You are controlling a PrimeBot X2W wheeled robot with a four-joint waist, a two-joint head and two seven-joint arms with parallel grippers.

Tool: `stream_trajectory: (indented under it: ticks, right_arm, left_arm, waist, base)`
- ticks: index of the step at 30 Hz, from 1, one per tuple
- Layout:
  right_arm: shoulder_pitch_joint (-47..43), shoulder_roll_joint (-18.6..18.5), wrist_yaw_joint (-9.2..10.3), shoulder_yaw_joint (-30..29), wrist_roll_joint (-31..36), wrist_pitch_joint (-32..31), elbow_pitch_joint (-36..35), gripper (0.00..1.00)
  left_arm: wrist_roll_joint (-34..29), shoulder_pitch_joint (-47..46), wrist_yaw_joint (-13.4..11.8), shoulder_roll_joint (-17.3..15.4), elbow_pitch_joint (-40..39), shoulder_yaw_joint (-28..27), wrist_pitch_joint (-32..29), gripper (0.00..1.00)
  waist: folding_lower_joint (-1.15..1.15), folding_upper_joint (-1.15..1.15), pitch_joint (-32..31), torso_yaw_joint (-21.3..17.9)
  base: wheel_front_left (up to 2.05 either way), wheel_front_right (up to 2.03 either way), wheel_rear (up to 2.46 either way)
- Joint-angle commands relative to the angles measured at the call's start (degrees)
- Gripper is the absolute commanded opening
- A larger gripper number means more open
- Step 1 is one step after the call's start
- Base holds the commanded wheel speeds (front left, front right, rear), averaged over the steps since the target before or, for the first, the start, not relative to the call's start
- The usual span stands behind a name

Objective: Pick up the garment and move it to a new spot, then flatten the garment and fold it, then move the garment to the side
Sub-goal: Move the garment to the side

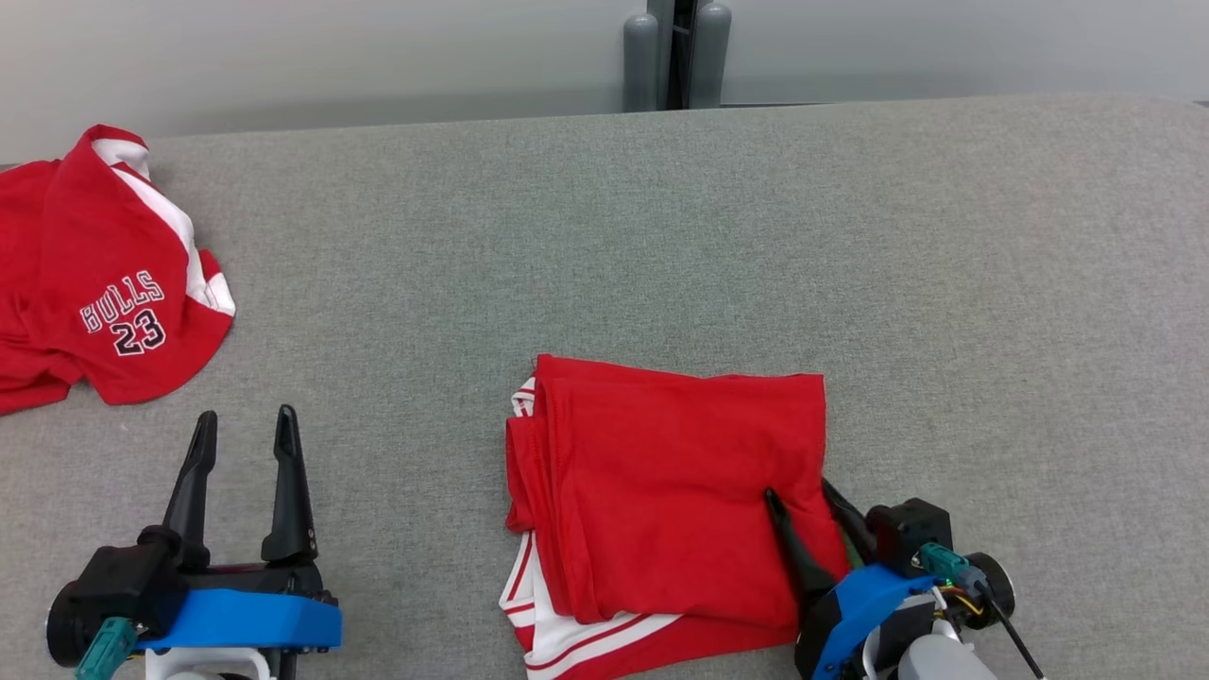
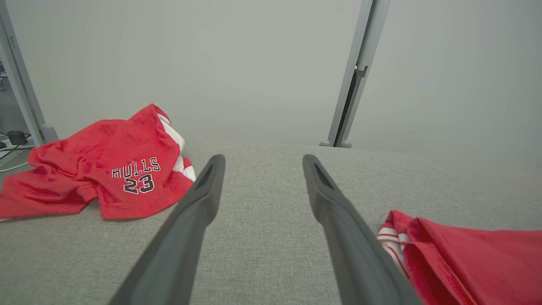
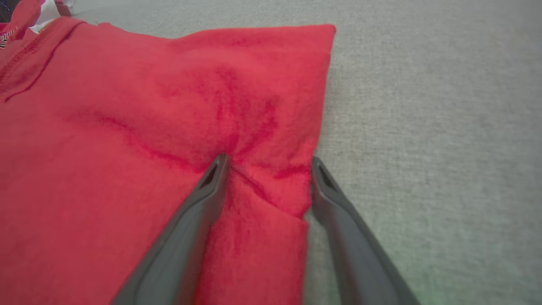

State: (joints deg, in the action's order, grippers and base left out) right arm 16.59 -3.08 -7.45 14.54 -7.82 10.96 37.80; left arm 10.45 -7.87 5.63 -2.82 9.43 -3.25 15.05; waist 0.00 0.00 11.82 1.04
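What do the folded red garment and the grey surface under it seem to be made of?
The folded red garment is probably soft knit cloth, matte: it puckers into fine creases and shows a stitched hem. The grey surface seems a fabric or felt-like cover, matte, with a fine speckled weave.

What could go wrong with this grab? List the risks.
The right gripper straddles just the right edge of the folded garment; closing may pinch only top layers, so the fold could open when moved. The left gripper hangs open, apart from it, so a one-sided pull may skew the stack.
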Motion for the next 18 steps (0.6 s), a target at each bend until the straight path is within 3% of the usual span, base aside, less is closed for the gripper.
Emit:
stream_trajectory:
  ticks: [1, 10, 18]
  right_arm:
    - [0.3, 0.4, -0.06, 0.8, -0.2, -0.4, 1.1, 0.00]
    - [6.5, -2.2, 0.02, -3.4, 0.9, 1.9, 0.3, 0.00]
    - [10.9, -5.8, 0.01, -8.2, 1.5, 2.2, -1.5, 0.00]
  left_arm:
    - [0.1, -0.6, -0.3, -0.2, 0.0, -0.1, 0.2, 1.00]
    - [-0.6, -2.8, 0.2, -0.2, -1.1, 0.6, 0.2, 1.00]
    - [-2.2, -5.1, 0.9, -0.2, -2.9, 0.2, 0.2, 1.00]
  waist:
    - [0.00, 0.00, 0.1, -0.2]
    - [0.00, 0.00, 2.9, -3.4]
    - [0.00, 0.00, 7.7, -10.6]
  base:
    - [0.00, 0.00, 0.00]
    - [0.00, 0.00, 0.00]
    - [0.00, 0.00, 0.00]
